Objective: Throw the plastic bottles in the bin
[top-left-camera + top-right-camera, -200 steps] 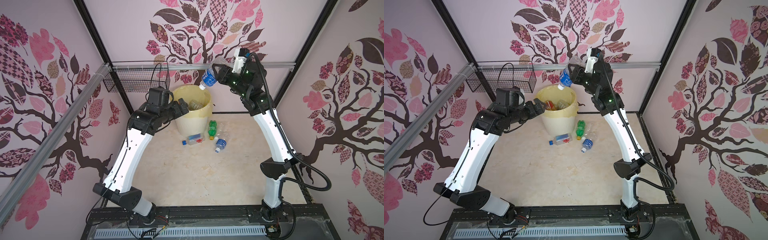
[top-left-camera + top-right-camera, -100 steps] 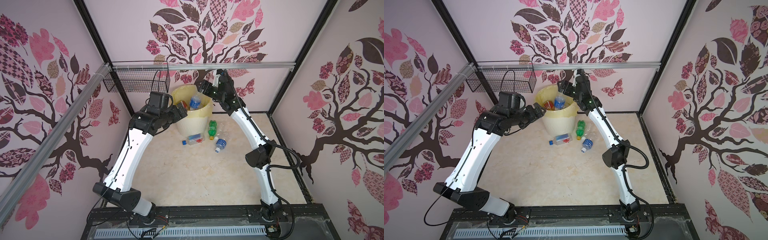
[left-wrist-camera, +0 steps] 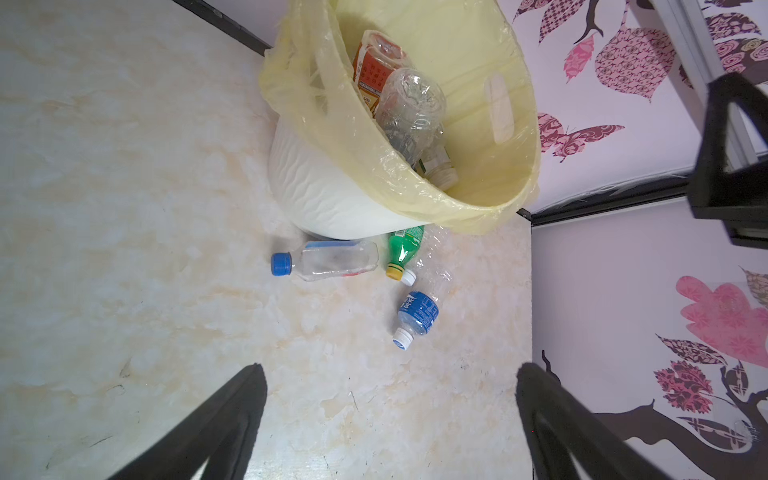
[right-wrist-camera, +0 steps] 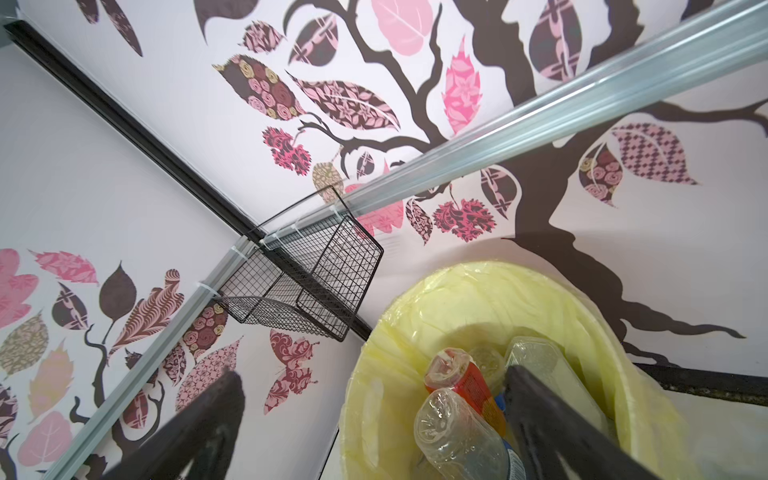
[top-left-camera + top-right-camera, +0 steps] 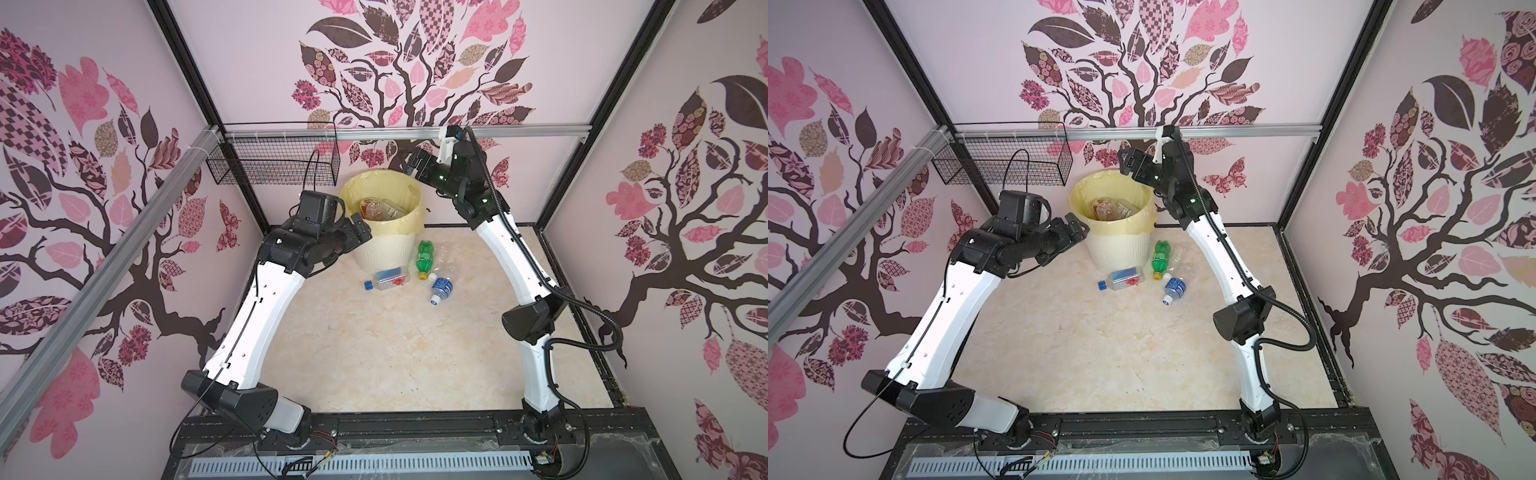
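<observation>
The bin (image 5: 382, 253) (image 5: 1117, 249), cream-white with a yellow bag, stands at the back of the floor. It holds plastic bottles, among them an amber-red labelled one (image 3: 370, 70) (image 4: 469, 386) and a clear one (image 3: 409, 108) (image 4: 453, 436). Several more lie on the floor in front of it: a clear blue-capped bottle (image 5: 390, 277) (image 3: 328, 259), a green one (image 5: 424, 257) (image 3: 401, 249) and a blue-labelled one (image 5: 441, 287) (image 3: 417, 313). My right gripper (image 5: 415, 160) (image 5: 1127, 160) (image 4: 374, 372) hangs open and empty above the bin's far right rim. My left gripper (image 5: 361, 226) (image 5: 1075, 226) (image 3: 390, 370) is open and empty beside the bin's left wall.
A black wire mesh basket (image 5: 274, 166) (image 4: 307, 282) hangs from the aluminium rail (image 5: 519, 131) at the back left, with a black cable looping up from my left arm in front of it. Patterned walls close in the floor (image 5: 374, 353) on three sides.
My right gripper held a blue-labelled bottle above the bin, then opened, and the bottle dropped in. That arm reached down over the bin and has drawn back up a little. The left arm barely moved.
</observation>
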Motion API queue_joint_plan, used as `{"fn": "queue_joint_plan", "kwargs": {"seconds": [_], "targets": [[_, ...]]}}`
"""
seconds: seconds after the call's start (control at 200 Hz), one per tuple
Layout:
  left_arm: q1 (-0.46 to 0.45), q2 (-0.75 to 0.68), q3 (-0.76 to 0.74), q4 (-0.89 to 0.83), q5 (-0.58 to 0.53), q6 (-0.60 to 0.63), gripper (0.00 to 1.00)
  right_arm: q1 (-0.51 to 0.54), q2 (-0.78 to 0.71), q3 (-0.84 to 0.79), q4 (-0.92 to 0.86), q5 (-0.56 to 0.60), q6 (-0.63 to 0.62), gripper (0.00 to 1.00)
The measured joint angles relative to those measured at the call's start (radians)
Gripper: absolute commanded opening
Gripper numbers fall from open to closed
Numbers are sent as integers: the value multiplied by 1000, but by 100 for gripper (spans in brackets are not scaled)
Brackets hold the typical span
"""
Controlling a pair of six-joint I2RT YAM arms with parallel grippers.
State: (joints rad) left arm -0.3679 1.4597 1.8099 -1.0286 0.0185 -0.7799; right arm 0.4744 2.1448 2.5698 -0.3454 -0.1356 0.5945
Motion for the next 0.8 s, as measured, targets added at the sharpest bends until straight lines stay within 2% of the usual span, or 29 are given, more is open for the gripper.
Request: {"fn": "queue_joint_plan", "kwargs": {"seconds": [0.215, 0.345, 0.545, 0.8], "targets": [[0, -43, -70, 20, -16, -8, 97, 0, -75, -86, -55, 2, -19, 100], [0, -51, -106, 38, -16, -13, 97, 0, -120, -199, -95, 6, -28, 100], [1, -51, -167, 68, -3, -40, 97, 0, -216, -426, -130, 5, -37, 100], [1, -51, -279, 119, 24, -55, 97, 0, -420, -776, -126, 26, -69, 100]]}}
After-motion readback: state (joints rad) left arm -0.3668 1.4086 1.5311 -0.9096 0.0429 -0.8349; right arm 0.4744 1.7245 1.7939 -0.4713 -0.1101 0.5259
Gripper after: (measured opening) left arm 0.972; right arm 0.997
